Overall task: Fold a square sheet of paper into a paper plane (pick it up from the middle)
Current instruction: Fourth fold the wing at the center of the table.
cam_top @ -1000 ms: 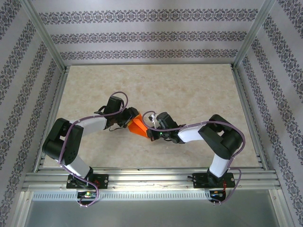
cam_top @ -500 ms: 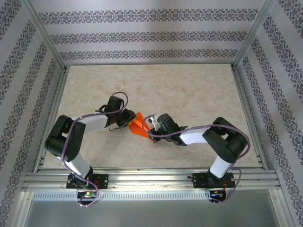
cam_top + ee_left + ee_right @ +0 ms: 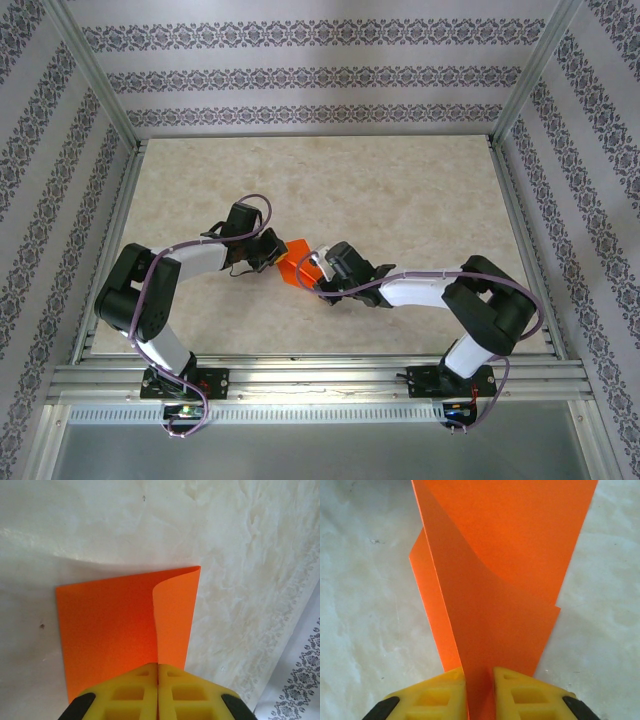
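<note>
Nearest the arm bases, the right gripper [image 3: 318, 268] reaches in toward the middle of the table [image 3: 420, 180]; in its wrist view its yellow fingers [image 3: 437, 692] stand a little apart with the orange paper running up between them; whether they press on it I cannot tell. Just beyond, the sheet of paper [image 3: 293, 262] sits between the two grippers, lifted at the edges and no longer flat; one flap curls over the rest in a soft, unpressed bend. On its far side the left gripper [image 3: 268, 250] has its fingers [image 3: 125, 692] closed tight together on the paper's edge, right where the curled flap meets the flat layer. Judging by this, the work is well along: the sheet already has several folds in it; the body and wings are being shaped.
</note>
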Controlling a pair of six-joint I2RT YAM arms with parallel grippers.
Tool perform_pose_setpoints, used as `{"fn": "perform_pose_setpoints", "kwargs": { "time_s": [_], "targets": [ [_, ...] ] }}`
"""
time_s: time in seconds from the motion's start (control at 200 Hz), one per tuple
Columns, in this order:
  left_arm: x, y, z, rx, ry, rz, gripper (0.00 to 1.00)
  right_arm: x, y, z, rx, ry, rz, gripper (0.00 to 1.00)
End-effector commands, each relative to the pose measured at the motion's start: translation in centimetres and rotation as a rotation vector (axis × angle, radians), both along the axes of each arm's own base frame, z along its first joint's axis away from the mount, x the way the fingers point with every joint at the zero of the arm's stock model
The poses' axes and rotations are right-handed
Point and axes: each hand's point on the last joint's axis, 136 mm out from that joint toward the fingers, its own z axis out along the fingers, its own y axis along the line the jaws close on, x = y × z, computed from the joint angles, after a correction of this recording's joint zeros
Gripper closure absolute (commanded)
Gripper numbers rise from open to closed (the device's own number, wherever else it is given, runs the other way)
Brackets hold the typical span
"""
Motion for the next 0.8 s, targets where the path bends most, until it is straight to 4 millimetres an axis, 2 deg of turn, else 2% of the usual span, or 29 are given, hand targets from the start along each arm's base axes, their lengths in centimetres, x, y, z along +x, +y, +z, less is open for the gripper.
{"fn": "perform_pose_setpoints", "kwargs": {
  "time_s": [0.0,0.495,0.565,0.714,0.799],
  "targets": [
    [1.28,-0.19,2.11,-0.046,-0.049,0.011,0.93,0.51,-0.60,0.69,-0.098,-0.042,0.000,0.80],
    [1.56,-0.44,2.02,-0.065,-0.047,0.020,0.97,0.05,-0.67,0.19,-0.178,-0.024,0.012,0.81],
    [1.58,-0.48,1.96,-0.070,-0.046,0.021,0.98,0.04,-0.57,0.15,-0.174,-0.020,0.012,0.85],
    [1.64,-0.42,1.95,-0.066,-0.046,0.023,0.98,0.04,-0.36,0.29,-0.158,-0.018,0.008,0.85],
    [1.61,-0.42,1.93,-0.064,-0.046,0.022,0.98,0.04,-0.22,0.51,-0.148,-0.020,0.009,0.89]
  ]
}}
